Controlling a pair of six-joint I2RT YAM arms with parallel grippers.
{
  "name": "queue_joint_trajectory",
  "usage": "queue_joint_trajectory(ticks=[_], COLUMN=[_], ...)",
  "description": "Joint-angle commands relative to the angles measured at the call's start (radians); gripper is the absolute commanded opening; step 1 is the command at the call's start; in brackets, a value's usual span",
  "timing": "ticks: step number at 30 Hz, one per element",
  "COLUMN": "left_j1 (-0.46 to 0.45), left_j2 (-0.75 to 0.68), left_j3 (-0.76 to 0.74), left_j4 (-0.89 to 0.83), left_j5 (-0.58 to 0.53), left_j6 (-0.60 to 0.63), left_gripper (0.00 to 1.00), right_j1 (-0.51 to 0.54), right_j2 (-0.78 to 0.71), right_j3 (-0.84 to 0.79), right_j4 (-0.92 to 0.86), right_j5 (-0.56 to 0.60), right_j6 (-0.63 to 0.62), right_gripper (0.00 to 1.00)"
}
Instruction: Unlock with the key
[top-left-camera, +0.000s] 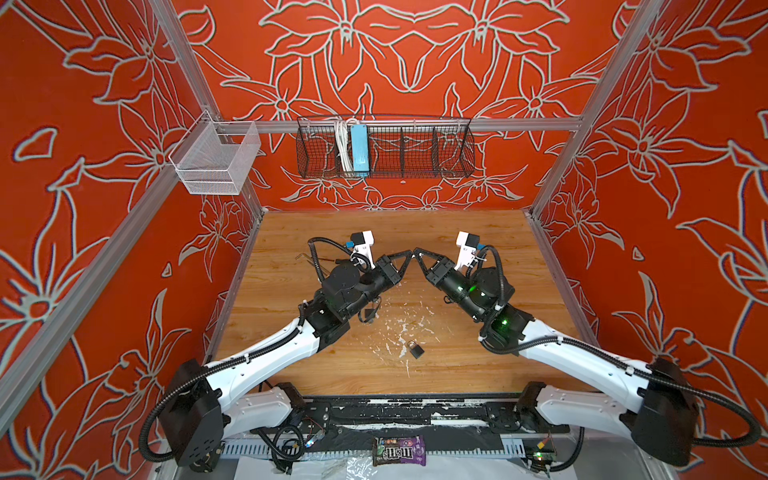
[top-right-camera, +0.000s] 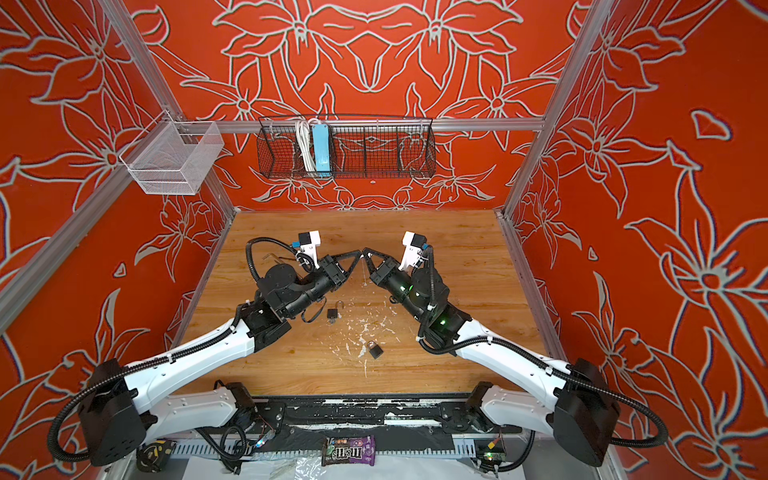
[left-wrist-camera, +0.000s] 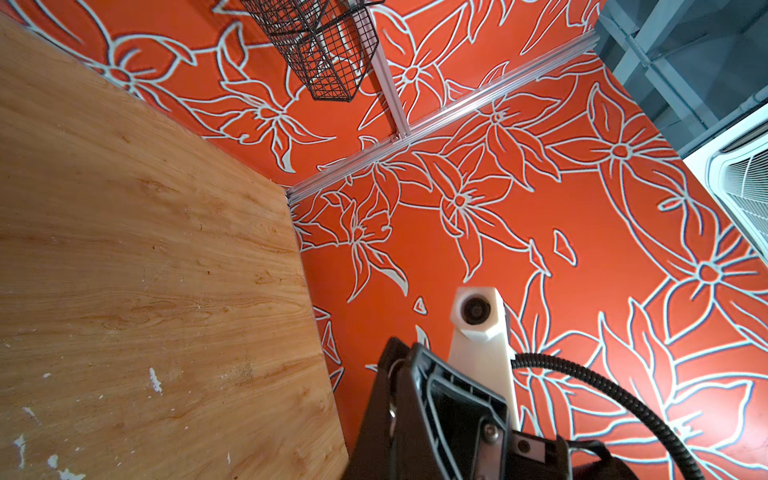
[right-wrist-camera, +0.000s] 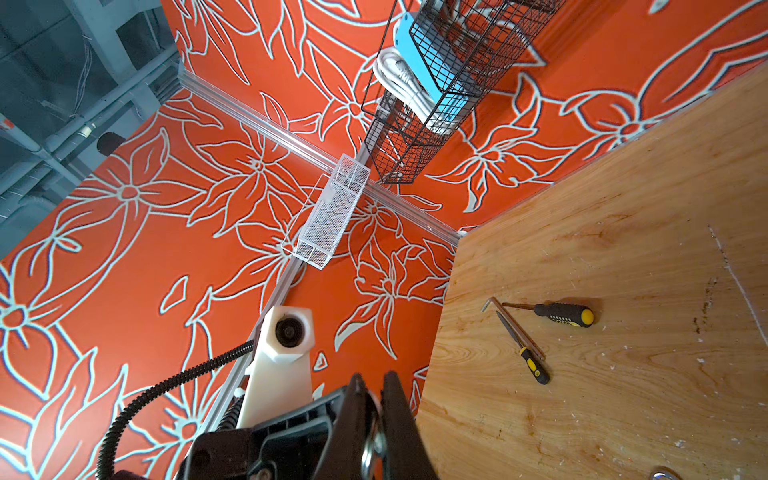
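In both top views my left gripper (top-left-camera: 409, 253) and right gripper (top-left-camera: 417, 252) meet tip to tip above the table (top-left-camera: 528, 282), both pinched together. The front padlock (top-left-camera: 415, 350) lies clear of them, and the second padlock (top-right-camera: 333, 312) lies beside my left arm. In the left wrist view I can't tell what the left grips. In the right wrist view the screwdrivers (right-wrist-camera: 561, 314) lie well aside and a metal ring (right-wrist-camera: 371, 449) is clamped in the right's fingers. I can't make out the key.

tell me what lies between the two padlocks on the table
Only bare, white-flecked table between the rear padlock and the front padlock, shown in a top view.
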Motion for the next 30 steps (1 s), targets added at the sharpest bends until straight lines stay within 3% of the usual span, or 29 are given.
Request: queue_joint_trajectory(ticks=[1, 6, 9, 13, 21, 24, 30], left_j1=[-0.011, 0.002, 0.018, 0.047, 0.085, 0.094, 0.112], left_j2=[-0.007, -0.033, -0.038, -0.025, 0.049, 0.076, 0.111], left_j3=[0.028, 0.046, 0.067, 0.119, 0.213, 0.268, 0.318], left_j4=[-0.054, -0.195, -0.289, -0.437, -0.548, -0.612, -0.659], left_j5=[0.067, 0.104, 0.157, 0.246, 0.440, 0.476, 0.536], left_j6=[0.037, 0.082, 0.113, 0.172, 0.307, 0.363, 0.407], left_gripper=[0.00, 0.00, 0.00, 0.00, 0.00, 0.00, 0.00], right_j1=[0.009, -0.023, -0.059, -0.134, -0.252, -0.310, -0.373], right_j2=[-0.017, -0.062, -0.083, -0.133, -0.152, -0.135, -0.112], right_j3=[0.026, 0.042, 0.056, 0.045, 0.056, 0.041, 0.002], right_j4=[-0.073, -0.188, -0.283, -0.378, -0.529, -0.484, -0.364], right_j5=[-0.041, -0.096, -0.178, -0.328, -0.697, -0.839, -0.953], right_j6=[-0.067, -0.125, -0.163, -0.219, -0.367, -0.346, -0.300], right_gripper=[0.10, 0.40, 0.48, 0.51, 0.52, 0.50, 0.48])
